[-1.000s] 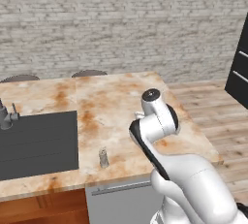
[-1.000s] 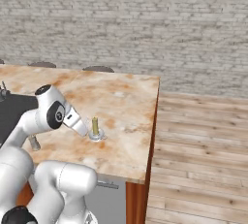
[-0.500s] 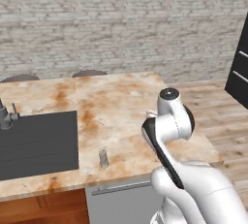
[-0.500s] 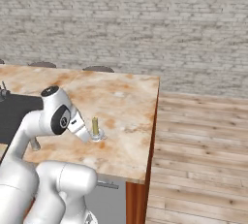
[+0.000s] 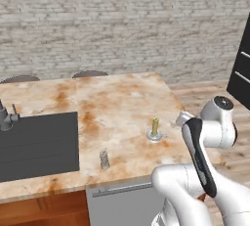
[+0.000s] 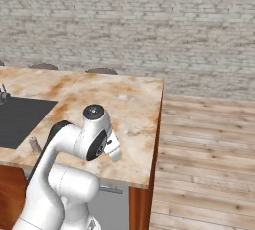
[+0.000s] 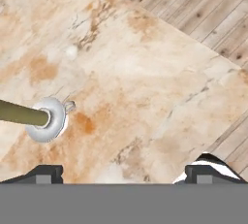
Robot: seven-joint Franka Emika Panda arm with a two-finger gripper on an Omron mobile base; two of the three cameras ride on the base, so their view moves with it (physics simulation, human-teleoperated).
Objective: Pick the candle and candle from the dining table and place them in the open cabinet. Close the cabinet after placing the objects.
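Sitting (taper candle (image 7: 24,114)) beside spread jaws

2 rear base views sharing the dining table (image 5: 122,102); hand view close above.

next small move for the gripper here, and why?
Probably shift the open gripper toward the taper candle and centre it before descending. In the hand view the taper in its silver dish sits off to the left, outside the fingertips, with nothing held. Both it and the grey candle are on the dining table, not yet picked.
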